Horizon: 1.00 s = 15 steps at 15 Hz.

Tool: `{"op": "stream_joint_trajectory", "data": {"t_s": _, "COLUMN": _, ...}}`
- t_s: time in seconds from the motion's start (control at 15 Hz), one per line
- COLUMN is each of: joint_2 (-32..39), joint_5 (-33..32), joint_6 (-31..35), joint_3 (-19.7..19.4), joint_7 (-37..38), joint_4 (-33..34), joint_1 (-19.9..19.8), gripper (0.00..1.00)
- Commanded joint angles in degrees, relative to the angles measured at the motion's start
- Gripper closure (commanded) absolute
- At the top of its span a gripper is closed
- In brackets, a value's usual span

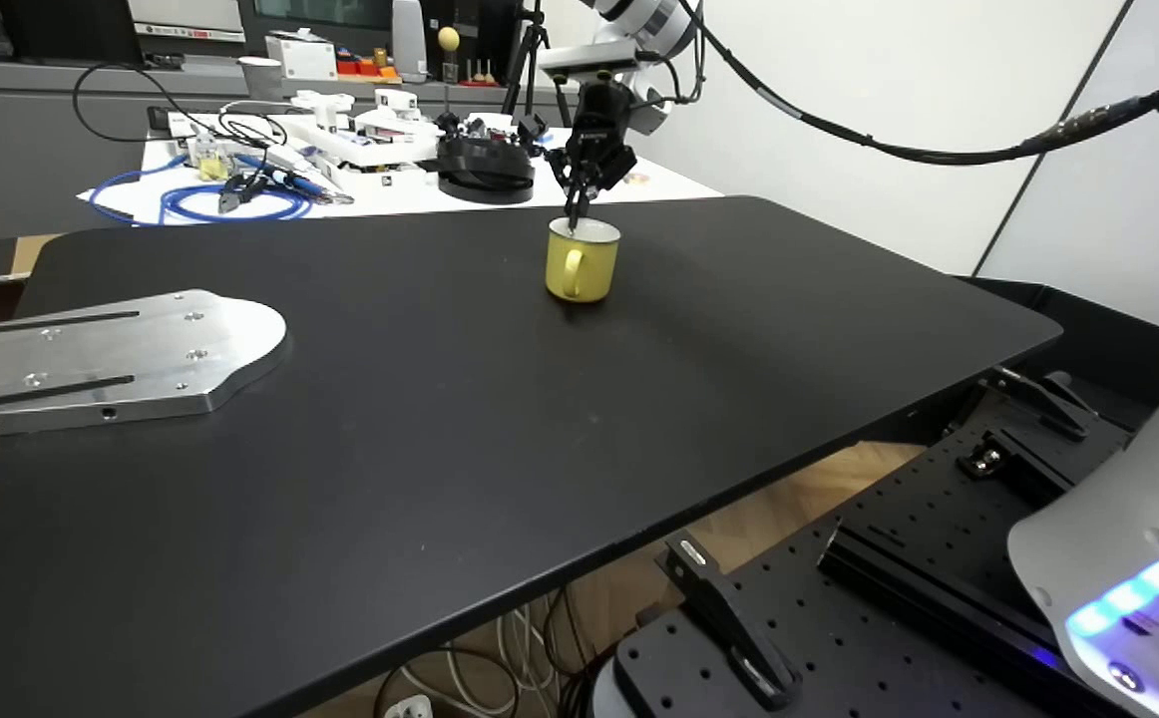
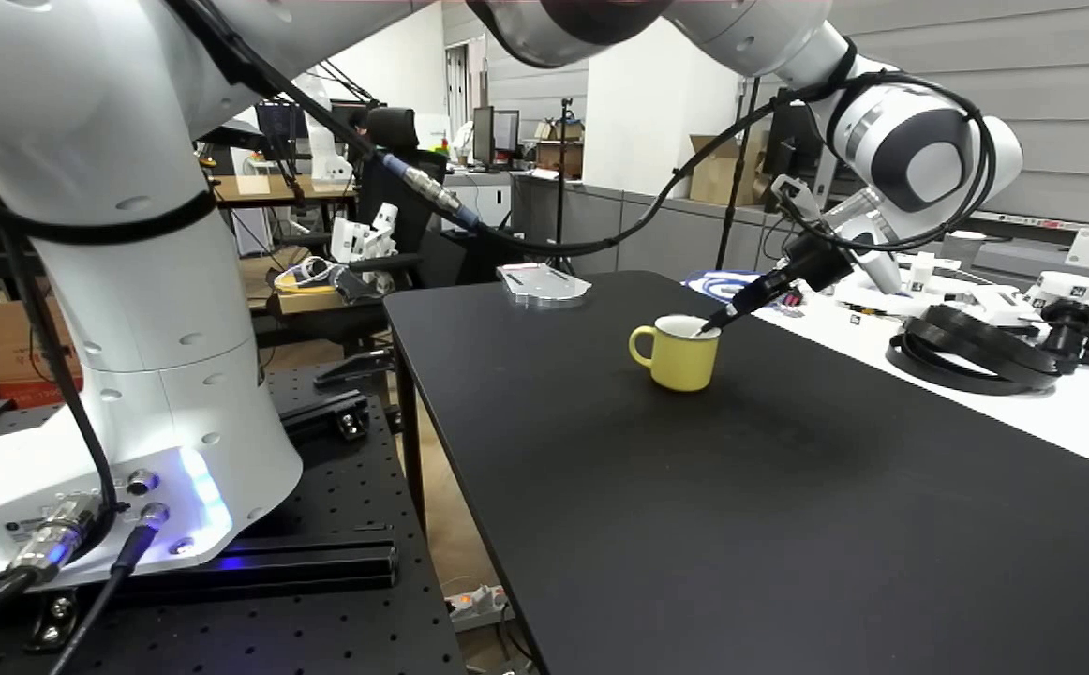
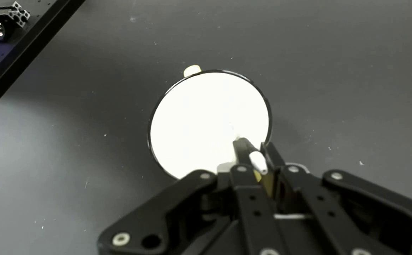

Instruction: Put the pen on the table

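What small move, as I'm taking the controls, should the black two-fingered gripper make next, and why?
Probably a gentle squeeze by the gripper before any lift. In the wrist view the thin dark pen with a white end shows between its jaws, at the mouth of the yellow, white-lined cup, but I can't tell whether it's gripped; lifting now might lose it.

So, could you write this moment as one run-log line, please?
gripper: at mouth of yellow mug, closure unclear | pen: between jaws, not yet on black tabletop | yellow mug: upright

It's a lab — robot arm (image 2: 132, 319), perforated plate (image 2: 305, 619), tripod (image 1: 533, 38) and cable-strewn white worktop (image 1: 385, 196).
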Motion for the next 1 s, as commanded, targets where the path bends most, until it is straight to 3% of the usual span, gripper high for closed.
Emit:
{"op": "stream_joint_trajectory", "data": {"t_s": 0.0, "joint_2": -0.37, "joint_5": 0.72, "joint_6": -2.39, "joint_3": 1.22, "joint_7": 2.19, "joint_4": 2.59, "joint_1": -0.94, "gripper": 0.98}}
{"op": "stream_joint_trajectory", "data": {"t_s": 0.53, "joint_2": -2.73, "joint_5": 1.17, "joint_6": -6.95, "joint_3": 2.04, "joint_7": 2.38, "joint_4": 7.94, "joint_1": -2.22, "gripper": 0.97}}
{"op": "stream_joint_trajectory", "data": {"t_s": 0.93, "joint_2": -3.67, "joint_5": 6.87, "joint_6": -3.21, "joint_3": 2.7, "joint_7": -1.59, "joint_4": 8.92, "joint_1": -5.51, "gripper": 0.97}}
